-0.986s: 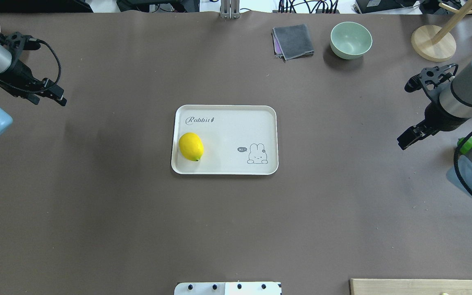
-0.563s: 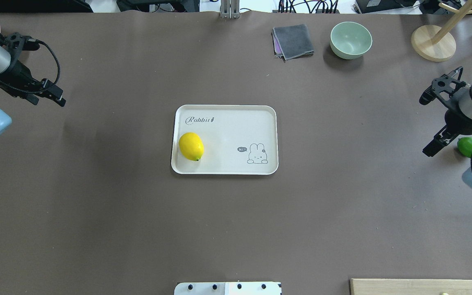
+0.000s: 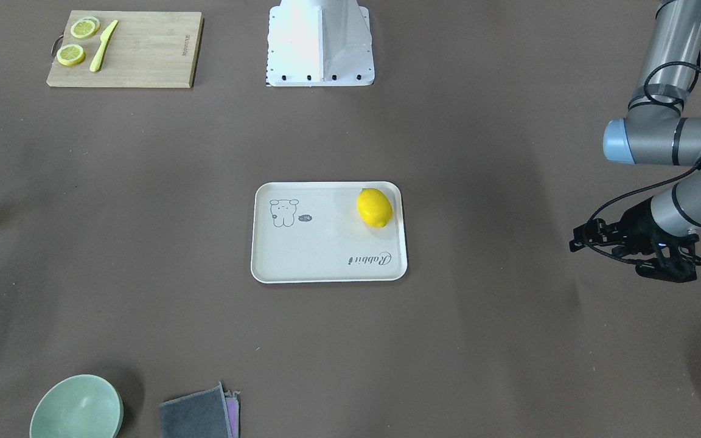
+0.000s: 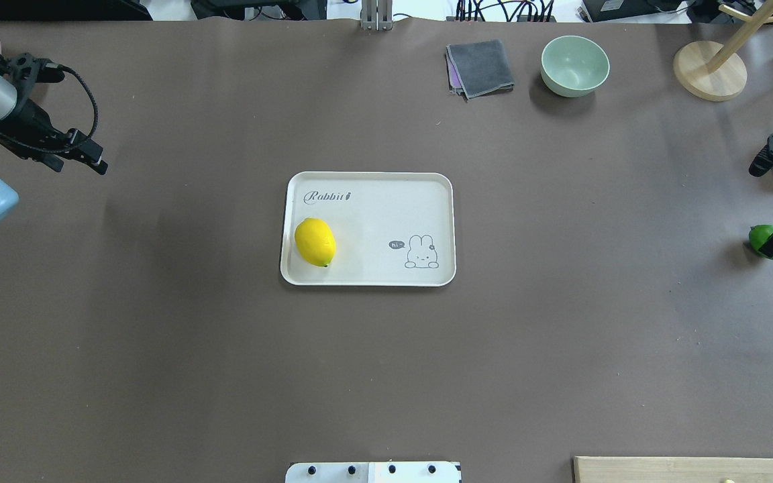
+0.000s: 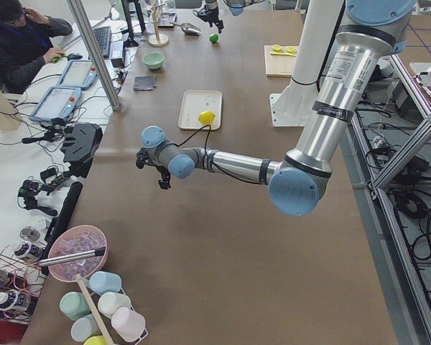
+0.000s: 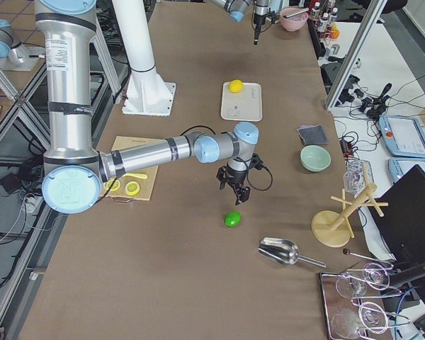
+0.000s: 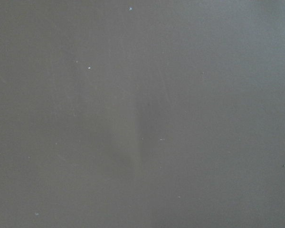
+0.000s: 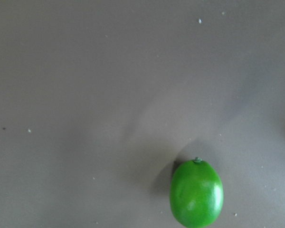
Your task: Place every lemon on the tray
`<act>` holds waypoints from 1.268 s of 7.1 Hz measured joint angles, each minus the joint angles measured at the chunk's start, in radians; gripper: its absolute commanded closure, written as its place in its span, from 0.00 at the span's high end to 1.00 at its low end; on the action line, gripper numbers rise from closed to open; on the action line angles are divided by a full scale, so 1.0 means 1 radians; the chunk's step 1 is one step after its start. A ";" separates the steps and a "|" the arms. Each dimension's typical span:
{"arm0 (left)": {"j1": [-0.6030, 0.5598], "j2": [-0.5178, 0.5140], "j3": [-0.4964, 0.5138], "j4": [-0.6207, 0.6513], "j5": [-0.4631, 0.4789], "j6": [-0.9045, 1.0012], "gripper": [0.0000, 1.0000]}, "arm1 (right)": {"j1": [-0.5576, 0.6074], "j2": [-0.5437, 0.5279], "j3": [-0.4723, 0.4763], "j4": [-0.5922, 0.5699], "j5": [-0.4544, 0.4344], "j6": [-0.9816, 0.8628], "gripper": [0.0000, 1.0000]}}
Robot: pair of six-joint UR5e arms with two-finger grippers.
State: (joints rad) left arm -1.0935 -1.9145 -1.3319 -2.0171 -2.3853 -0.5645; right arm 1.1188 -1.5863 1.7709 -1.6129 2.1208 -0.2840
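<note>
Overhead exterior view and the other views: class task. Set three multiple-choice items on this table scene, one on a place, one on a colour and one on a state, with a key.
1. Where is the yellow lemon?
A on the tray
B on the cutting board
C on the grey cloth

2. What colour is the bowl?
A red
B pale green
C black

3. What state is the green lemon in?
A sliced
B gripped and lifted
C whole, lying free on the table

Key:
1 A, it sits inside the tray's rim.
2 B, its inside shows pale green.
3 C, the right wrist view shows it intact on the table with no fingers on it.
</note>
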 measured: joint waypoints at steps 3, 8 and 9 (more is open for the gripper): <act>0.001 0.000 0.002 -0.001 0.000 0.000 0.97 | 0.031 -0.002 -0.143 0.118 0.008 -0.009 1.00; 0.001 0.000 0.002 -0.001 0.000 -0.001 0.97 | 0.024 0.029 -0.205 0.177 0.050 0.116 0.98; 0.001 0.000 0.003 -0.001 -0.001 -0.001 0.97 | 0.017 0.034 -0.215 0.179 0.052 0.124 0.97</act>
State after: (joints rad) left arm -1.0922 -1.9144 -1.3290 -2.0181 -2.3860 -0.5656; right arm 1.1360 -1.5521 1.5558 -1.4334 2.1733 -0.1602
